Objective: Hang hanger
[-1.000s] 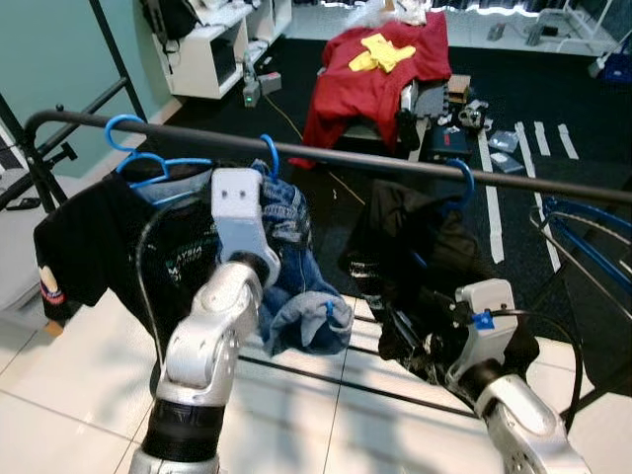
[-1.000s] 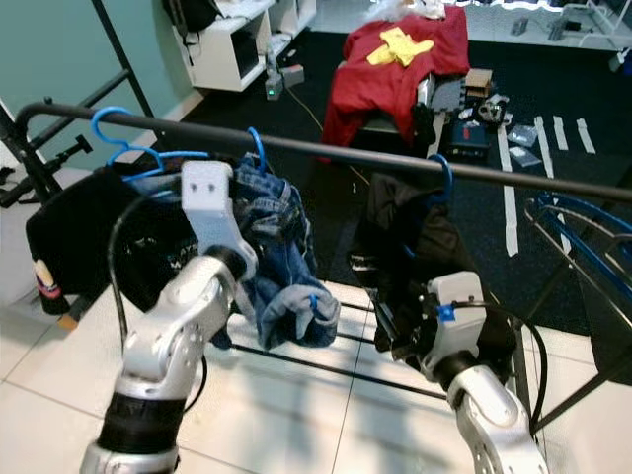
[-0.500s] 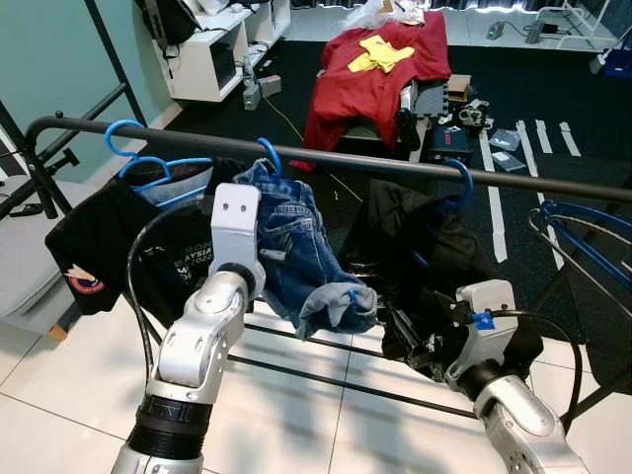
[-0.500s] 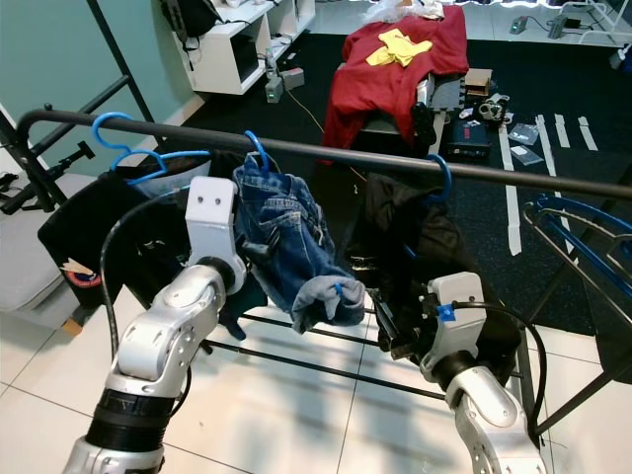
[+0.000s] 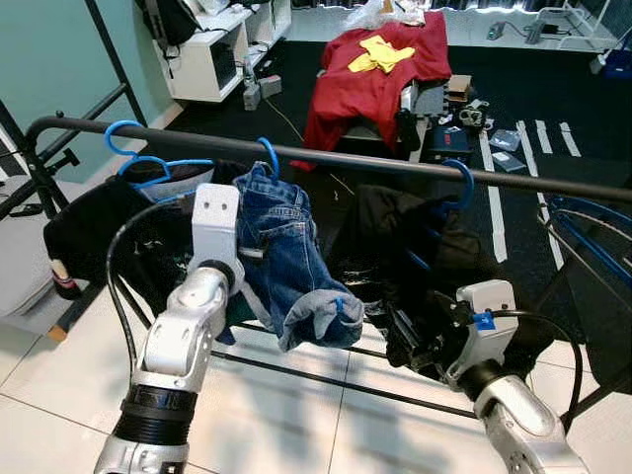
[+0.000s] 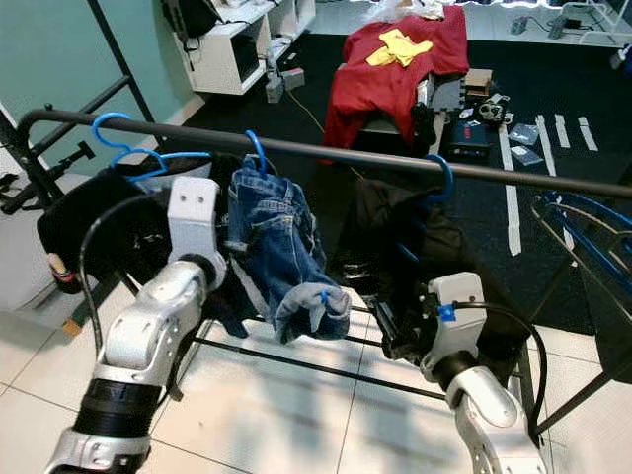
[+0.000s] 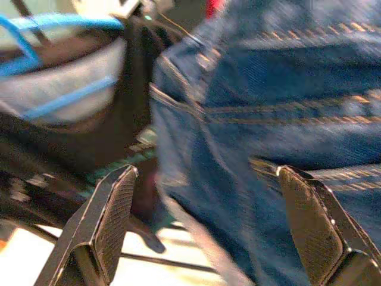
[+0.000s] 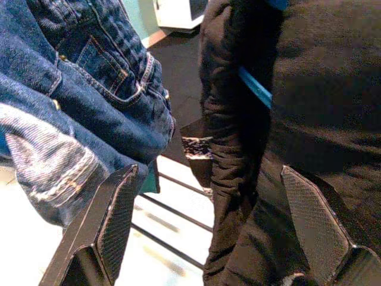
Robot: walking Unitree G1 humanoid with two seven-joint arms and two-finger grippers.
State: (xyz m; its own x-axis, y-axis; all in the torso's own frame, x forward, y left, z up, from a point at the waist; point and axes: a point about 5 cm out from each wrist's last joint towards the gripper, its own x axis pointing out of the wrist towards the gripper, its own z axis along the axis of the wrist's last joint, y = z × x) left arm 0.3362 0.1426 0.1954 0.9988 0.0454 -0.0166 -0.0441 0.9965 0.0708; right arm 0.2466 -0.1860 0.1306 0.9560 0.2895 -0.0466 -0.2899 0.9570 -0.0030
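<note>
Jeans [image 5: 296, 252] hide hanger on rail [image 5: 395, 163] | left claw [image 7: 202, 226] agape, empty | right claw [image 8: 208, 232] agape, empty

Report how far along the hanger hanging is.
Done: the blue hanger carrying the jeans is hooked over the black rail, between two other hung garments. In hand: nothing; the left gripper is open facing the jeans, and the right gripper is open by the black garment. Left: drawing both arms clear.
</note>
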